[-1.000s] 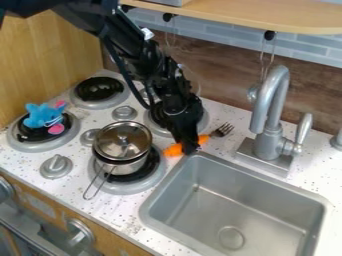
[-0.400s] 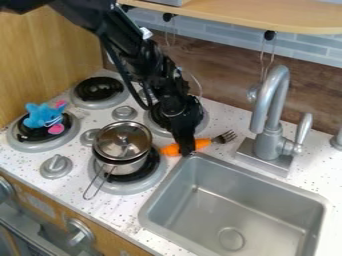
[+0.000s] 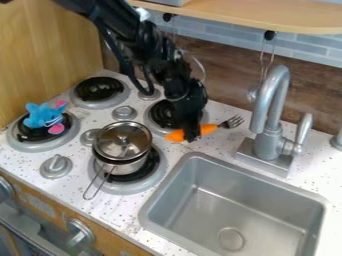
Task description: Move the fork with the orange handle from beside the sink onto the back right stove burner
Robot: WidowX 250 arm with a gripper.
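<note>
The gripper (image 3: 192, 134) hangs above the counter behind the sink's back left corner, shut on the orange handle of a fork (image 3: 208, 128). The fork's metal tines point right toward the faucet, and the handle's other end sticks out on the gripper's left. To the lower left, a small metal pot with a lid (image 3: 123, 142) stands on the front right burner, its wire handle toward the front. A blue plush toy (image 3: 44, 115) with pink parts lies on the front left burner.
The grey sink (image 3: 162, 186) takes up the lower right, with a faucet (image 3: 268, 125) behind it. Stove knobs (image 3: 57, 165) sit between the burners (image 3: 100, 90). A wooden shelf (image 3: 267, 17) overhangs the back, and a wooden panel stands at left.
The gripper and the fork have moved up in the view, away from the sink's edge, and slightly right. The pot and the plush toy have stayed put.
</note>
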